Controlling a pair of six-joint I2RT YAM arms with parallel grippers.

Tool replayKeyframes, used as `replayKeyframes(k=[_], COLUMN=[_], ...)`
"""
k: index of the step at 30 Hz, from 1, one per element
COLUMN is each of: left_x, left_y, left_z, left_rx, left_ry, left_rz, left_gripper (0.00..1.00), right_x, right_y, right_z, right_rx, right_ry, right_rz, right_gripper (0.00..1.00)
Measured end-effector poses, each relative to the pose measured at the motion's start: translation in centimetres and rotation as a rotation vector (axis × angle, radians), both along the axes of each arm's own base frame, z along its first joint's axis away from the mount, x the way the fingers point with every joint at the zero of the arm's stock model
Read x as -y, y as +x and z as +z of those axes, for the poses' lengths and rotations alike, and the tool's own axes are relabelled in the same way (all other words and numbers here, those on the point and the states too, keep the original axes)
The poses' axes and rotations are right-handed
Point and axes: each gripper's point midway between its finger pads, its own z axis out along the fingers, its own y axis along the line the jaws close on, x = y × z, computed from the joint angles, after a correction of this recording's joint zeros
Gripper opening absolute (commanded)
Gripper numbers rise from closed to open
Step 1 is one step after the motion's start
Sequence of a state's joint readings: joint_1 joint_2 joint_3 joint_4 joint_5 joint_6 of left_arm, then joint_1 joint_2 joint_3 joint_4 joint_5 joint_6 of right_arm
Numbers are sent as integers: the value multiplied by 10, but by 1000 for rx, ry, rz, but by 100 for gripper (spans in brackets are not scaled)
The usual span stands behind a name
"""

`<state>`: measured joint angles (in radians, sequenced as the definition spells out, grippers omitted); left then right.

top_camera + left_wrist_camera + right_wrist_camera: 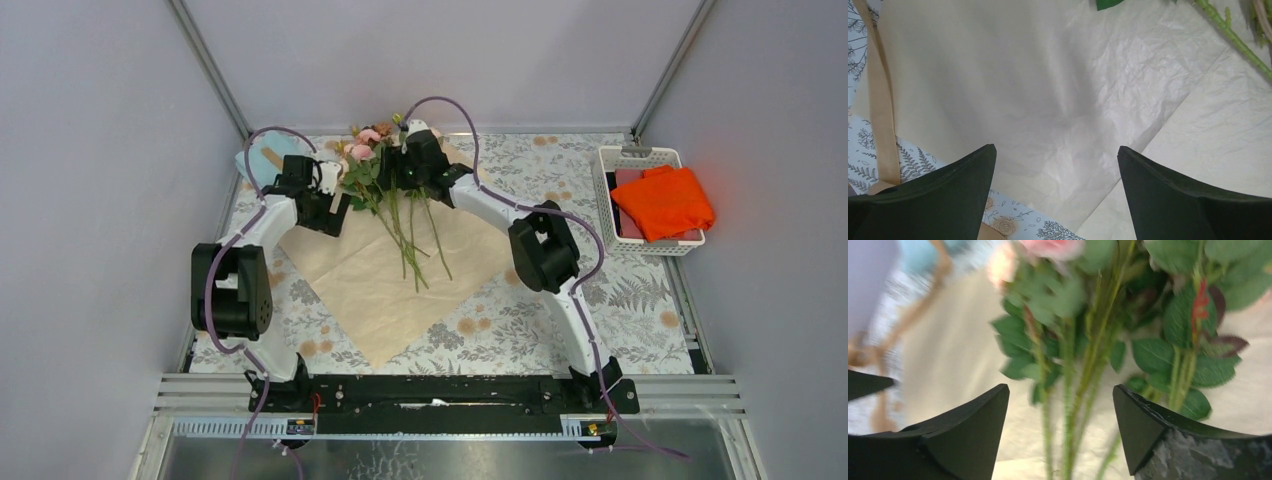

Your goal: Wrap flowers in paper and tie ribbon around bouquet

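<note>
Spread as a diamond, the paper (400, 290) has its near corner bare. Up its middle lie the flowers (368, 180), stems pointing toward that near corner, pink heads over the paper's far corner. At the paper's left corner our left gripper (1056, 149) hovers with fingers wide apart, holding nothing. Our right gripper (1060, 387) is above the leaves near the heads, fingers apart, not clamped. The ribbon (880, 100) lies just off the paper's left edge. We judge the wrap not yet begun: pinch the left corner at its very edge, lift low, and fold across the stems without dragging the bunch.
</note>
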<state>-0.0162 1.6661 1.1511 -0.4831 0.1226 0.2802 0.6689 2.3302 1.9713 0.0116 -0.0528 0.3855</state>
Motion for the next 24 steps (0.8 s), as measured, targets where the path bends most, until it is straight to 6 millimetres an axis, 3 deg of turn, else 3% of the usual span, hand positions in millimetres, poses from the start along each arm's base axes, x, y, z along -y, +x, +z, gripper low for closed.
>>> replayKeyframes(k=[4, 7, 10, 12, 16, 18, 21, 24], left_x=[0, 0, 0, -1, -2, -3, -4, -5], left_y=[-1, -3, -6, -7, -8, -8, -9, -10], left_z=[-8, -22, -36, -40, -44, -44, -44, -43], left_rx=[-21, -61, -97, -111, -120, -120, -123, -122], left_ry=[1, 1, 2, 3, 10, 15, 23, 33], left_rz=[-2, -3, -2, -2, 1, 3, 0, -7], left_gripper=[99, 99, 99, 99, 99, 99, 99, 99], right_x=[27, 56, 112, 156, 251, 283, 299, 282], right_y=[-7, -10, -12, 2, 49, 79, 115, 115], right_z=[-44, -46, -41, -35, -35, -40, -59, -89], right_rx=[-72, -61, -97, -122, -169, -172, -169, -217], right_ry=[-183, -283, -344, -337, -292, -267, -221, -168], right_rz=[8, 24, 22, -4, -94, -128, -131, -70], right_gripper=[99, 100, 100, 100, 100, 100, 99, 99])
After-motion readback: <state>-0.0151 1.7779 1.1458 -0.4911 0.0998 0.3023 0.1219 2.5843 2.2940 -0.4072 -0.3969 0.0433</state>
